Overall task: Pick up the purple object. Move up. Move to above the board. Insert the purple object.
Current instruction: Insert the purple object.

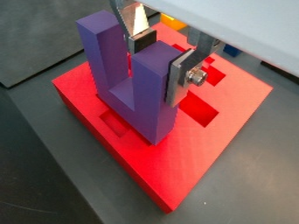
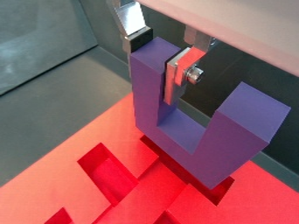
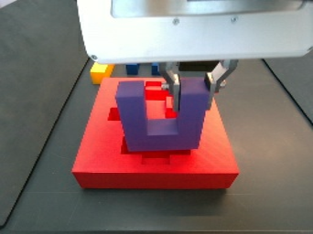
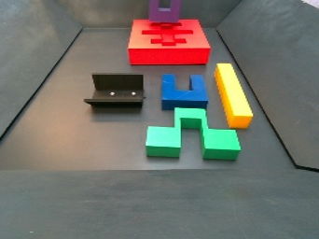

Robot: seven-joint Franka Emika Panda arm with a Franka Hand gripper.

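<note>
The purple object (image 1: 128,83) (image 2: 205,131) (image 3: 156,123) is held upright just above the red board (image 1: 193,162) (image 2: 70,188) (image 3: 98,155), prongs up. Its base is just over a cross-shaped cut-out. My gripper (image 1: 163,63) (image 2: 158,61) (image 3: 196,87) hangs directly over the board, shut on one prong of the purple object. In both wrist views a dark pad lies against one face of that prong and a silver plate against the opposite face. In a side view the purple object (image 4: 163,9) shows at the far end above the board (image 4: 200,51); the gripper is cut off there.
On the dark floor nearer than the board are the fixture (image 4: 115,91), a blue arch block (image 4: 185,91), a long yellow bar (image 4: 232,93) and a green notched block (image 4: 189,135). Sloping walls enclose the floor.
</note>
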